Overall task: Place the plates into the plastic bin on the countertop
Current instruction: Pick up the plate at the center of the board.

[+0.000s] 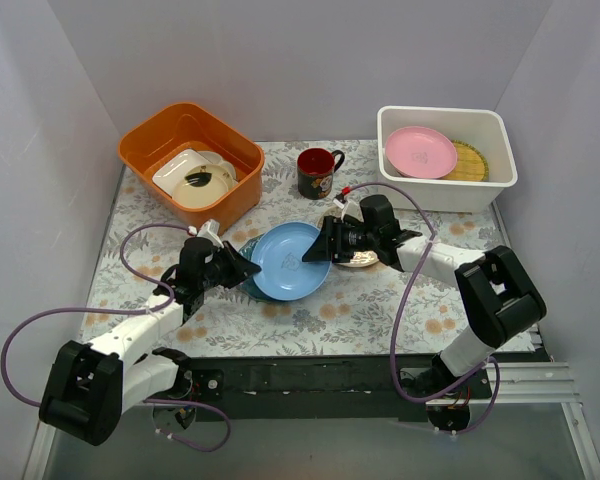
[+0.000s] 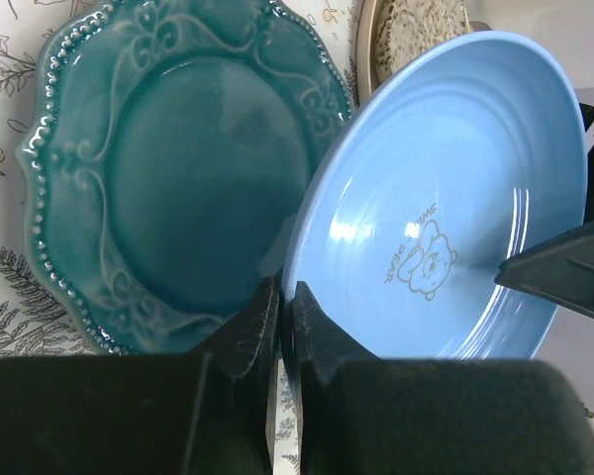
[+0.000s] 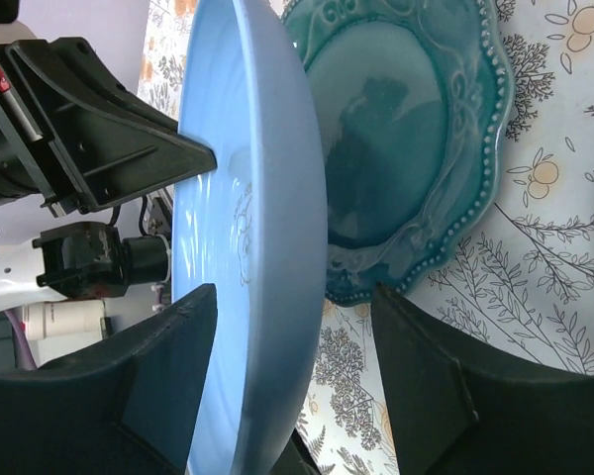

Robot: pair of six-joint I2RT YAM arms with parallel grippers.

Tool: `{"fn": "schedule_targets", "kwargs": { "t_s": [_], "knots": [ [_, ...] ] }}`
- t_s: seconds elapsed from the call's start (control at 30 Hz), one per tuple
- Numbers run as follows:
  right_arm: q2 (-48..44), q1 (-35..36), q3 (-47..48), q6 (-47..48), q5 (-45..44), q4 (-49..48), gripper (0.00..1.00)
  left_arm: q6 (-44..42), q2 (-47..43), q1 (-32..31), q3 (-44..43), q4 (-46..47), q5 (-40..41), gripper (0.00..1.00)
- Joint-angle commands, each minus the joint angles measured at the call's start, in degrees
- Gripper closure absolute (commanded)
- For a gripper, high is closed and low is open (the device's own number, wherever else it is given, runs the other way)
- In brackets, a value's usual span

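**Blue plate clamped by the left hand, straddled by the right**

The left hand (image 2: 285, 309) is seen clamped tight on the near rim of the blue plate (image 2: 445, 188). In its wrist view only the plate's thin edge is left between the two fingers (image 2: 249, 332). The right hand (image 3: 295, 297) is spread wide around the opposite rim. One of its fingers is set close against the plate's face, while the other is kept apart from the underside, so nothing is pinched there. The plate is held tilted between the two hands, and a bear print is shown on its face.

Under it and toward 9 o'clock, a teal plate (image 2: 178, 168) with a beaded rim is laid flat on the desk (image 1: 380, 310). A cream plate (image 1: 360, 262) is partly hidden below the right hand, at 3 o'clock of the blue plate. A dark mug (image 1: 318, 172) is stood at 12 o'clock of the blue plate, well apart.

The bin (image 1: 460, 197) is placed at the desk's 1 o'clock corner. A pink plate (image 1: 420, 152) and a yellow plate (image 1: 472, 162) are laid in it, the pink one overlapping the yellow. An orange tub (image 1: 230, 195) with white dishes (image 1: 195, 180) inside is found at 11 o'clock.
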State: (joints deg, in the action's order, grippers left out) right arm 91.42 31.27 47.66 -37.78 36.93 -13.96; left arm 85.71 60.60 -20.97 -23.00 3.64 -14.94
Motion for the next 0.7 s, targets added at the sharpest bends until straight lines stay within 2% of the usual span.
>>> {"fn": "schedule_targets", "kwargs": {
  "t_s": [0.0, 0.03, 0.1, 0.17, 0.2, 0.3, 0.37, 0.47, 0.5, 0.6, 0.67],
  "knots": [
    [0.6, 0.5, 2.5, -0.5, 1.6, -2.7, 0.34, 0.3, -1.8, -0.1, -2.1, 2.0, -1.6, 1.00],
    [0.7, 0.5, 2.4, -0.5, 1.7, -3.0, 0.44, 0.3, -1.9, -0.1, -2.0, 2.2, -1.7, 1.00],
    [1.0, 0.5, 2.2, -0.6, 2.7, -4.1, 0.58, 0.4, -1.8, -0.1, -2.0, 2.4, -1.8, 1.00],
    [1.6, 0.5, 1.9, -1.3, 3.9, -5.1, 0.89, 0.4, -1.8, -0.1, -1.7, 2.7, -2.0, 1.00],
    [1.7, 0.5, 1.9, -1.6, 4.2, -5.6, 0.98, 0.3, -1.8, -0.1, -1.8, 2.7, -2.0, 1.00],
    [2.1, 0.6, 1.9, -1.9, 4.4, -5.7, 0.99, 0.2, -2.1, -0.1, -1.8, 2.6, -2.0, 1.00],
    [2.2, 0.6, 1.9, -1.9, 4.5, -5.6, 0.99, 0.2, -2.2, -0.1, -1.7, 2.6, -2.0, 0.96],
    [2.0, 0.6, 2.0, -1.7, 4.5, -5.3, 0.99, -0.1, -2.2, -0.1, -1.8, 2.7, -2.2, 0.81],
    [2.0, 0.6, 2.2, -1.6, 4.4, -5.3, 0.99, -0.1, -2.2, -0.1, -1.7, 2.7, -2.2, 0.73],
    [1.9, 0.6, 2.3, -1.4, 4.5, -5.0, 0.99, -0.2, -2.1, -0.1, -1.7, 3.0, -2.6, 0.65],
    [2.0, 0.8, 2.6, -1.4, 4.5, -4.9, 0.99, -0.5, -2.0, -0.1, -1.9, 3.0, -2.7, 0.55]
  ]
}}
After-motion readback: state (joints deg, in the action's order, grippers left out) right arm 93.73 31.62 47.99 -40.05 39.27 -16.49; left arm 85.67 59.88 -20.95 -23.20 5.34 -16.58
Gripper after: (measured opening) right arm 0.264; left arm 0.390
